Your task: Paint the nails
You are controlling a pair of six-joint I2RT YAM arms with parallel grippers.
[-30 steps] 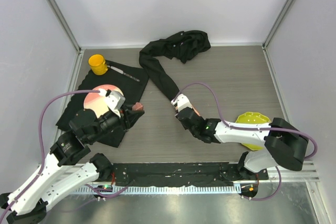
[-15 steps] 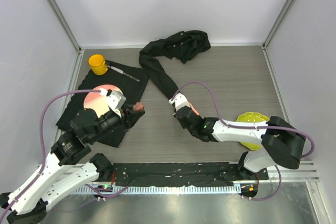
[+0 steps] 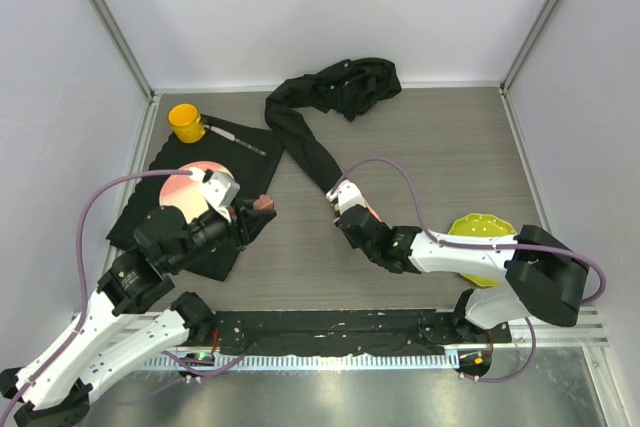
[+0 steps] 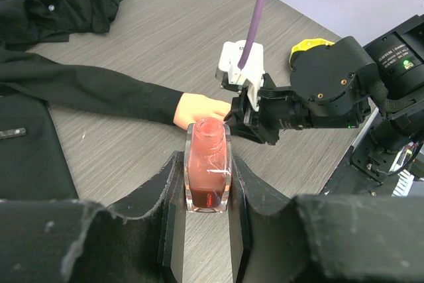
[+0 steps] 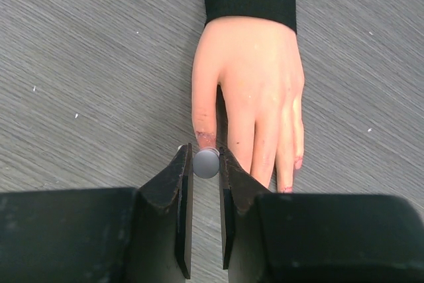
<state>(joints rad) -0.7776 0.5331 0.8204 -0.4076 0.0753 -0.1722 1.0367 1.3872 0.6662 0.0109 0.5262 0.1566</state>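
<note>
Lying flat, back upward, on the grey wood-grain table (image 3: 440,147): one mannequin hand (image 5: 255,84), smooth pale-peach moulding, matte, cuffed by a long black fabric sleeve (image 3: 300,142). It is resting near the middle of the table, a little right of centre. Its long axis is running from far-left to near-right, with the fingers pointing near-right toward the right arm's base (in the right wrist view they are pointing down at the camera). The nails (image 5: 205,140): tiny and pinkish-red, streaky on the thumb; on the outer fingers they are showing only as small pink tips.

Right gripper (image 5: 202,158): black flat-sided jaws standing at a narrow gap, pinching a small grey round-ended stem (image 5: 206,162), seen end-on. The stem is sitting right at the thumb's tip; contact cannot be told.

Left gripper (image 4: 207,178): black jaws clamping a polish bottle (image 4: 208,144) of square-shouldered clear glass, uncapped and carrying reddish-pink fluid. It is being held left of the hand, by the edge of a flat black mat (image 3: 240,162).
</note>
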